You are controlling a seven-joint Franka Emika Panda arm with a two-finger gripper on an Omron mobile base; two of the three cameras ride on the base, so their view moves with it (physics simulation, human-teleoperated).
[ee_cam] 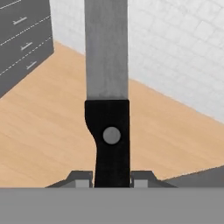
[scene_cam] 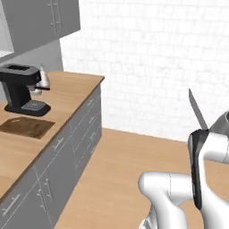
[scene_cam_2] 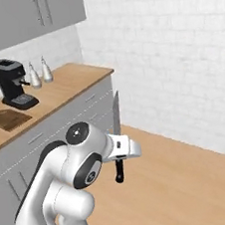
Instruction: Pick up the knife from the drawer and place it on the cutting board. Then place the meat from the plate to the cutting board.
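The white arm's two-finger gripper (scene_cam_2: pixel 121 156) has its jaws clamped on the black handle of the kitchen knife (scene_cam_2: pixel 116 119), its long silver-grey blade pointing straight up. In the right base view, the small dark brown wooden cutting board (scene_cam_2: pixel 6 119) lies on the wooden tabletop (scene_cam_2: pixel 70 82) well apart, toward ten o'clock from the jaws, beside a black coffee machine (scene_cam_2: pixel 11 82).

cutting board (scene_cam: pixel 27 127) on counter (scene_cam: pixel 71 96) — before coffee machine (scene_cam: pixel 21 89) | knife (scene_cam_2: pixel 117 129) upright in claw (scene_cam_2: pixel 117 151)
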